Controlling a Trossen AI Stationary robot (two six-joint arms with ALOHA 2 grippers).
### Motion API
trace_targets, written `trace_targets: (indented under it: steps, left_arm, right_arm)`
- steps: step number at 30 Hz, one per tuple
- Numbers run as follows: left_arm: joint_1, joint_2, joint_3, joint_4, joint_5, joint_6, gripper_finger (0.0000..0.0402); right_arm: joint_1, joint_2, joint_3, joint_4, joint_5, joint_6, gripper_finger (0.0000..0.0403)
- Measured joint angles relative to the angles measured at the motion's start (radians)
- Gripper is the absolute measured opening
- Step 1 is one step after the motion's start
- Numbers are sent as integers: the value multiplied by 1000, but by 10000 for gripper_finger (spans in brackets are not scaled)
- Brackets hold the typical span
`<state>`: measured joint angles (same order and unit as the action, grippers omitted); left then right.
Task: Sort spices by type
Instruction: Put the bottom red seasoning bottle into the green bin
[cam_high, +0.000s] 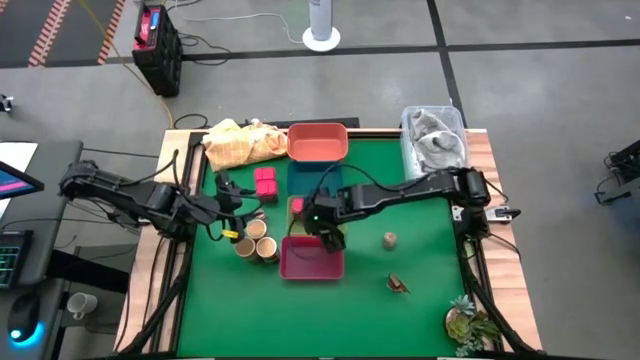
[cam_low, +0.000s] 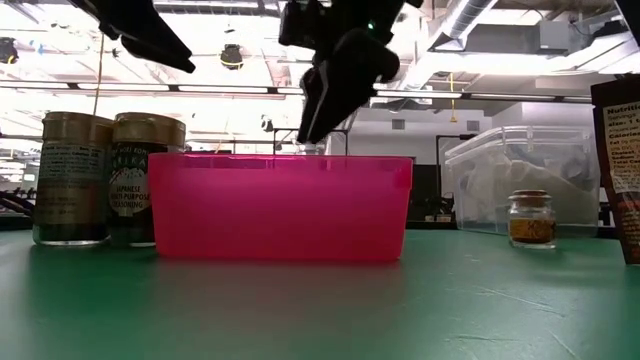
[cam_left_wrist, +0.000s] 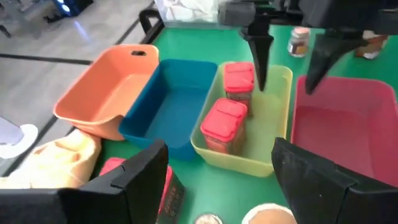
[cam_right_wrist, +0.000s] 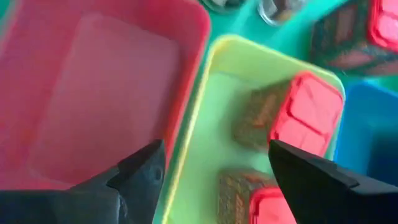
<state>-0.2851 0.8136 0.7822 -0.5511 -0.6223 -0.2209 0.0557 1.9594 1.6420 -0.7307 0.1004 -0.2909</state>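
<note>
The pink tray (cam_high: 312, 262) sat nearest on the green table (cam_high: 420, 310), with nothing in it. Right gripper (cam_high: 327, 234) hung over its far edge, jaws spread wide and holding nothing. Just behind it, the yellow tray (cam_left_wrist: 273, 124) had two pink-lidded spice jars (cam_left_wrist: 231, 102) standing inside. Off to the left, the three tan tubs (cam_high: 255, 240) were clustered by the left gripper (cam_high: 228, 208), jaws also apart and empty. Two more pink jars (cam_high: 265, 181) stood beside the blue tray (cam_left_wrist: 177, 102), orange tray (cam_high: 317, 141) at the back.
</note>
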Motion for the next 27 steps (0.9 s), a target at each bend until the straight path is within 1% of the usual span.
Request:
trace_targets:
  steps: [2,5,8,9,10,14,15,17,19,20,24,27]
  left_arm:
    - [-16,1,0,-17,9,-24,275]
    - [-39,0,0,-31,10,-55,275]
    - [-48,0,0,-37,9,-84,275]
    - [-47,3,0,-37,-8,-92,275]
    - [-46,7,0,-37,-42,-98,275]
    - [-22,38,0,-57,-249,-115,275]
    - [-11,48,0,-67,-281,-117,275]
    - [21,69,0,-69,-299,-106,275]
    - [61,92,0,-66,-288,-92,275]
    - [86,105,0,-65,-262,-84,275]
    - [222,156,0,-62,-90,-11,275]
    - [347,184,0,-46,20,70,275]
  right_arm:
    - [4,-23,-32,15,39,22,312]
    - [1,-92,-104,63,51,74,304]
    - [1,-185,-215,156,71,101,300]
    - [2,-219,-257,193,86,106,300]
    - [3,-257,-299,233,98,108,300]
    - [-6,-400,-440,372,109,125,299]
    - [-8,-427,-472,399,110,130,299]
    - [-14,-472,-529,462,112,135,299]
    - [-14,-505,-578,530,112,140,299]
    - [-14,-518,-600,560,112,142,299]
    - [-13,-533,-658,662,111,96,299]
    - [-33,-533,-653,718,111,18,299]
